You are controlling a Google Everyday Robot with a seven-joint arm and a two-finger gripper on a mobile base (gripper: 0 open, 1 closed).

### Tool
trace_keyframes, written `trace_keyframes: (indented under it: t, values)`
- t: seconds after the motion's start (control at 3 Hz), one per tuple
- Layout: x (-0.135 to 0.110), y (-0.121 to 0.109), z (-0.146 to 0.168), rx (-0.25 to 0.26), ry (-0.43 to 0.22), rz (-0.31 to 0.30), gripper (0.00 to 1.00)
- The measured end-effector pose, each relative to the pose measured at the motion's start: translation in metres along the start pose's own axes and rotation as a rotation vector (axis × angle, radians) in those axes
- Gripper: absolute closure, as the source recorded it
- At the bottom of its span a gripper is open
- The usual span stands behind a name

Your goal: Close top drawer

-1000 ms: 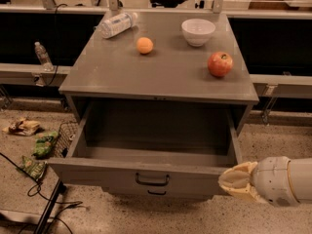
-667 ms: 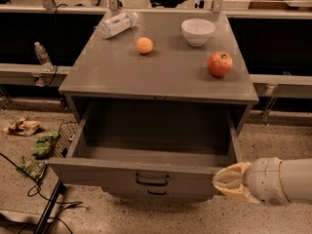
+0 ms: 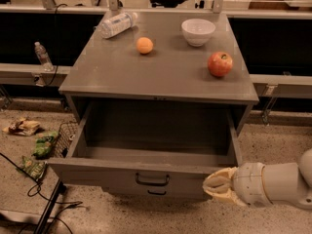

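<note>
In the camera view, the cream-tipped gripper (image 3: 214, 185) on its white arm has come further left than it was a second ago. It now sits at the right end of the drawer front, where earlier it hung just off that corner. The claw is closed, and it has hold of nothing that can be seen. The wide grey metal top drawer (image 3: 122, 172) is pulled out as far as before, with no visible change in its position. It juts from under the flat top of the grey metal cabinet (image 3: 161, 82), as broad as the cabinet itself, deep and bare inside. Its plain front carries a small dark loop handle (image 3: 152, 181) near the middle, and the handle of a lower drawer (image 3: 157, 192) shows just beneath. On the cabinet top lie a clear plastic bottle (image 3: 116, 25) on its side, a small orange fruit (image 3: 144, 45), a white bowl (image 3: 198, 31) and a red apple (image 3: 220, 64), none of them shifted. Crumpled green snack bags (image 3: 41, 147) lie on the speckled floor to the left
</note>
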State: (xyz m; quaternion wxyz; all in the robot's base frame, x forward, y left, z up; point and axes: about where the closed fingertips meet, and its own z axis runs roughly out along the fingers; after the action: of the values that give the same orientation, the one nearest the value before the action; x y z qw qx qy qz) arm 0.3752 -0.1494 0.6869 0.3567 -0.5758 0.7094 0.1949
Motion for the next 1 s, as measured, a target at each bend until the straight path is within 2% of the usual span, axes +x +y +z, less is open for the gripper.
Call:
trace_keyframes:
  t: [0.33, 0.67, 1.0]
  values:
    - [0.012, -0.001, 0.022, 0.02, 0.024, -0.06, 1.0]
    - [0.015, -0.015, 0.046, 0.101, 0.045, -0.126, 1.0]
    - [0.004, -0.028, 0.075, 0.181, 0.067, -0.202, 1.0]
